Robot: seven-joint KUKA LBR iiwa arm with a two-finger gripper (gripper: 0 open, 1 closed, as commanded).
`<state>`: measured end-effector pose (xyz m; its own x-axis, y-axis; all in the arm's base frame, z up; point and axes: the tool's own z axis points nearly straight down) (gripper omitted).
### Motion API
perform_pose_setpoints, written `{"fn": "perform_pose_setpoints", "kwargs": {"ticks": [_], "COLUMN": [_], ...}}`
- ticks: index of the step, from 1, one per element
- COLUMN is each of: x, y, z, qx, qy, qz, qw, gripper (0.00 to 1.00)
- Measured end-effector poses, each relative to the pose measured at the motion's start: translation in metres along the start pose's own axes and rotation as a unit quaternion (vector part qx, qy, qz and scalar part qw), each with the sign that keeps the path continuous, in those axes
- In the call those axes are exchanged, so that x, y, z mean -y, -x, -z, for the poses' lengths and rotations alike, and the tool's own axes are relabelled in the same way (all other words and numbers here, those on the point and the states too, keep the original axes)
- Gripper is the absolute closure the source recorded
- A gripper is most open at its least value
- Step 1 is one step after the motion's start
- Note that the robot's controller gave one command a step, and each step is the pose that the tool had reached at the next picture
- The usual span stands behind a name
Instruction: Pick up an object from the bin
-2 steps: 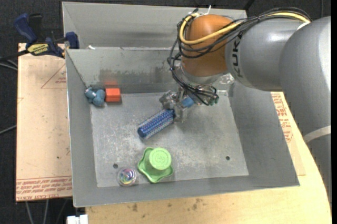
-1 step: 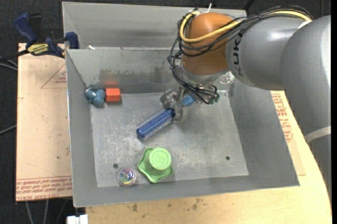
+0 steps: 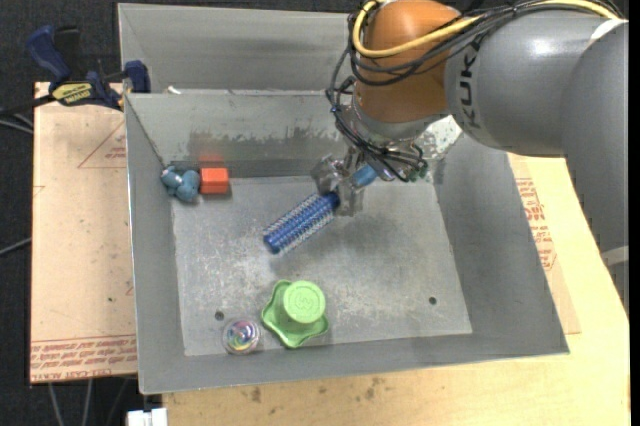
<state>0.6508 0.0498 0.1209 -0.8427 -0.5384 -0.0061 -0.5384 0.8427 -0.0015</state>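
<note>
Currently the gripper (image 3: 340,190) sits low near the middle of the bin (image 3: 410,284), its fingers clamped on the far right end of a blue ribbed cylinder (image 3: 298,222), which slants toward the near left. An orange block (image 3: 213,180) and a blue lump (image 3: 182,184) lie touching by the far left wall. A green cap (image 3: 296,312) and a small shiny disc (image 3: 241,336) lie along the near edge.

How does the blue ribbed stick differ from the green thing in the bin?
The blue ribbed stick is long and thin; the green thing is round and squat with a wavy rim. The stick lies slantwise in the middle of the bin, its upper end at the gripper; the green thing sits away from it, by a small shiny ball. Both rest on the bin's floor.
</note>
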Motion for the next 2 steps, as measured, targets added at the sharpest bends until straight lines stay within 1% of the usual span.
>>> {"fn": "perform_pose_setpoints", "kwargs": {"ticks": [1,2], "x": [0.0003,0.0002], "y": [0.0021,0.0027], "z": [0.0478,0.0573], "qx": [0.0006,-0.0012], "qy": [0.000,0.001], "qz": [-0.001,-0.002], "qw": [1.0000,1.0000], "gripper": [1.00,1.00]}}
